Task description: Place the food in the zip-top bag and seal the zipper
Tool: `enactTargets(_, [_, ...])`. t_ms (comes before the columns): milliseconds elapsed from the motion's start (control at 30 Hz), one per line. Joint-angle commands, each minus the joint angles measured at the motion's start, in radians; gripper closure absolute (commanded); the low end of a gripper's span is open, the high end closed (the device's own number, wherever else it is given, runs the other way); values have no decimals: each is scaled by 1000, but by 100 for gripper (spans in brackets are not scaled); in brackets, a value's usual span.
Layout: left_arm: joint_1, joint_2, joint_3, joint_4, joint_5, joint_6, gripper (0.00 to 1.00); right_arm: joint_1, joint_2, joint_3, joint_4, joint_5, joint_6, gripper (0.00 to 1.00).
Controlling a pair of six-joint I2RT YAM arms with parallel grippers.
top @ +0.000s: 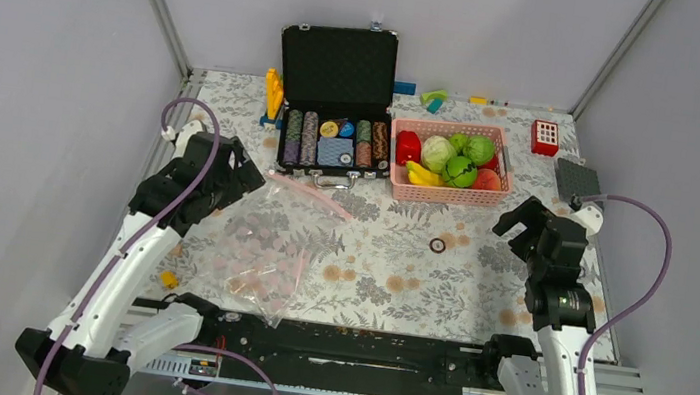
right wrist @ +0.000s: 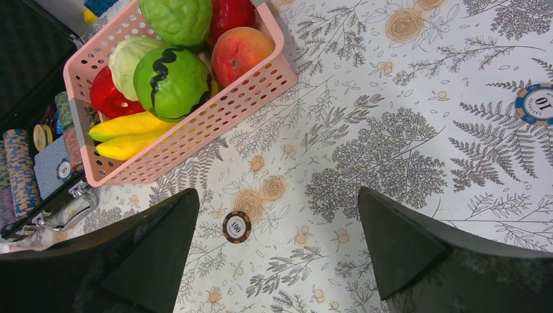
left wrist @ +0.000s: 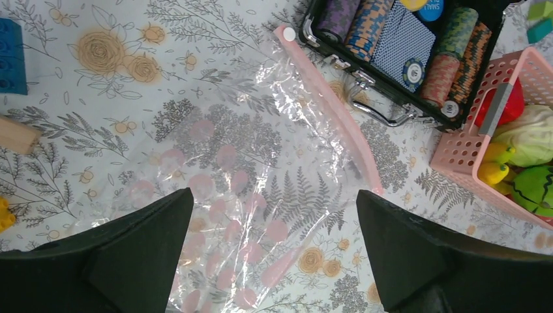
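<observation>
The zip-top bag [top: 259, 247] lies flat and empty on the floral table at front left; it also shows in the left wrist view [left wrist: 261, 163]. Its pink zipper [top: 311, 196] runs along the far edge toward the case, also visible from the left wrist [left wrist: 332, 107]. The food [top: 451, 160], green cabbages, a red pepper, bananas and a peach, sits in a pink mesh basket [top: 442, 196] at the back; the right wrist view shows the food [right wrist: 171, 81] too. My left gripper [top: 233, 171] [left wrist: 274, 192] hangs open above the bag. My right gripper [top: 522, 224] [right wrist: 278, 190] is open and empty above bare table, right of the basket [right wrist: 215, 117].
An open black case of poker chips [top: 337, 105] stands left of the basket. A loose chip [top: 437, 245] [right wrist: 237, 226] lies mid-table, another at right [right wrist: 536, 103]. A red block [top: 545, 137], a grey block [top: 578, 177] and a yellow toy [top: 273, 92] stand at the back.
</observation>
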Motion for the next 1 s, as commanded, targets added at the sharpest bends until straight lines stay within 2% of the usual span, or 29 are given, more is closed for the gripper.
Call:
enactTargets(0, [-45, 38, 58, 3, -44, -35, 1, 3, -35, 5, -1, 4, 16, 0])
enactTargets(133, [-121, 130, 87, 30, -48, -39, 1, 3, -98, -46, 54, -58, 31, 0])
enactTargets(333, [-203, 335, 100, 186, 32, -43, 1, 4, -150, -90, 109, -45, 29, 0])
enactTargets(467, [-242, 498, 138, 264, 72, 34, 1, 2, -134, -107, 135, -68, 37, 0])
enactTargets(667, [-278, 698, 197, 271, 99, 124, 1, 3, -81, -111, 166, -113, 49, 0])
enactTargets(967, [-304, 814, 161, 250, 21, 146, 1, 3, -65, -117, 186, -145, 60, 0])
